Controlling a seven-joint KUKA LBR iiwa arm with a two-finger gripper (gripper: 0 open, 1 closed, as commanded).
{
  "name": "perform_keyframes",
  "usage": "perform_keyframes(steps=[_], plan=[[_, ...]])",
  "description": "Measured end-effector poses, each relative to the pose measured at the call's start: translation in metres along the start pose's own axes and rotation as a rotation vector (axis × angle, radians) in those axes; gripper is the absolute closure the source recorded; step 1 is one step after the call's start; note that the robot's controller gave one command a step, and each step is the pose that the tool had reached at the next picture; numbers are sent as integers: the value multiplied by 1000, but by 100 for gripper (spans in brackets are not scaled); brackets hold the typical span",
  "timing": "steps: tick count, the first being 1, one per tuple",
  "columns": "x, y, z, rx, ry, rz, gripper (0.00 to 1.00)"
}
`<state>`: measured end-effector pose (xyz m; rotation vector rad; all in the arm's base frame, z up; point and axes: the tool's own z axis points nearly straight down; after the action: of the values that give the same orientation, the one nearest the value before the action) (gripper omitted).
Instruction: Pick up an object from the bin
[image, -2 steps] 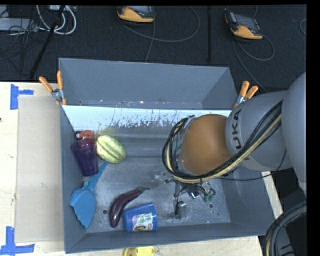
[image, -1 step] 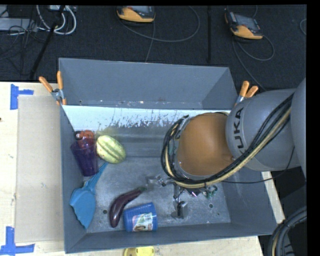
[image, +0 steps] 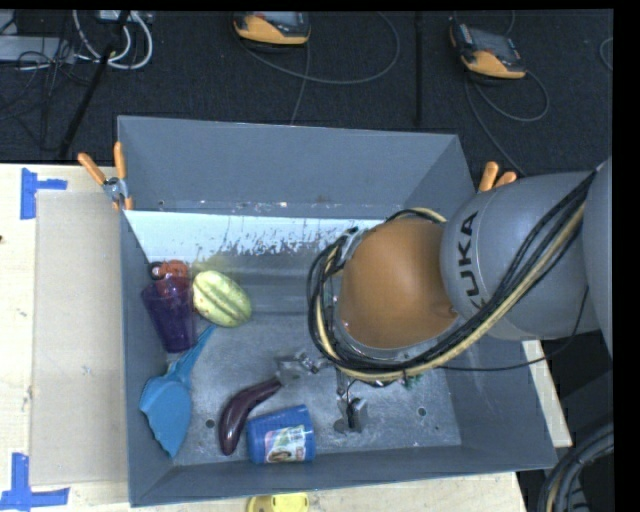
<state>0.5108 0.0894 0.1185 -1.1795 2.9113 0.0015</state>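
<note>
Bin (image: 290, 170): one eggplant (image: 245, 405), can (image: 281, 438), scoop (image: 168, 405), cup (image: 172, 312), melon (image: 222, 298)

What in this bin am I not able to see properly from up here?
All in the camera view:
1. Part of the bin floor: hidden under the arm's orange cover.
2. Orange thing at the left wall: mostly behind the purple cup, kind unclear.
3. Label on the blue can: too small to read.
4. Small grey piece beside the purple eggplant: too small to identify.
</note>
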Motion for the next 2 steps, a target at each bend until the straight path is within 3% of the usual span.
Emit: perform_keyframes(steps=[1,2], plan=[[-10,16,-14,0,0,214,0],[-33,28,-9,1,0,-13,0]])
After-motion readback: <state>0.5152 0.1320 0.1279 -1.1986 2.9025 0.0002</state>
